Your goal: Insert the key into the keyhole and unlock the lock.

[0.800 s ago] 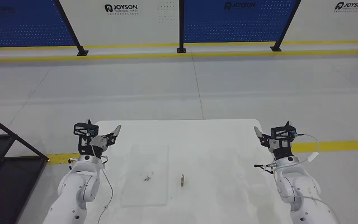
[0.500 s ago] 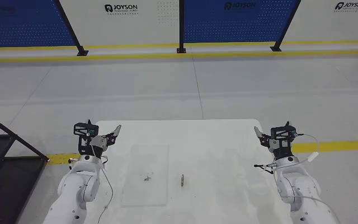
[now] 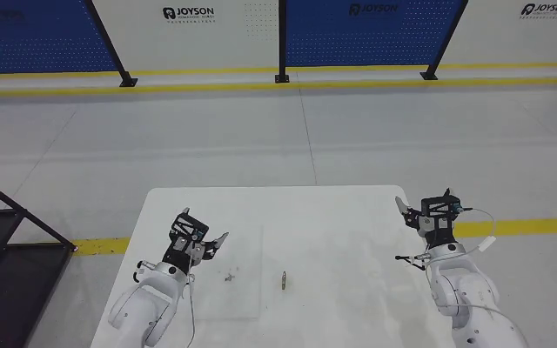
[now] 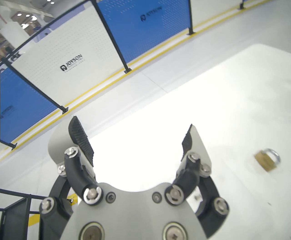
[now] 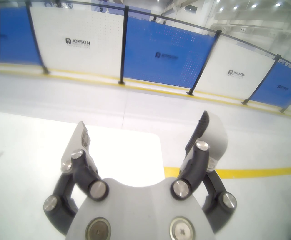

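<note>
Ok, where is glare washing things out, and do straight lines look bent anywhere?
Left wrist view: the table blows out white between the open fingers of the left gripper; the padlock lies clear of that glare. Right wrist view: the same white patch ahead of the right gripper, and the fence rail bows, fisheye-style. Top view: even light, lines straight.

Left gripper (image 3: 203, 230) near key (image 3: 228, 277)
</note>
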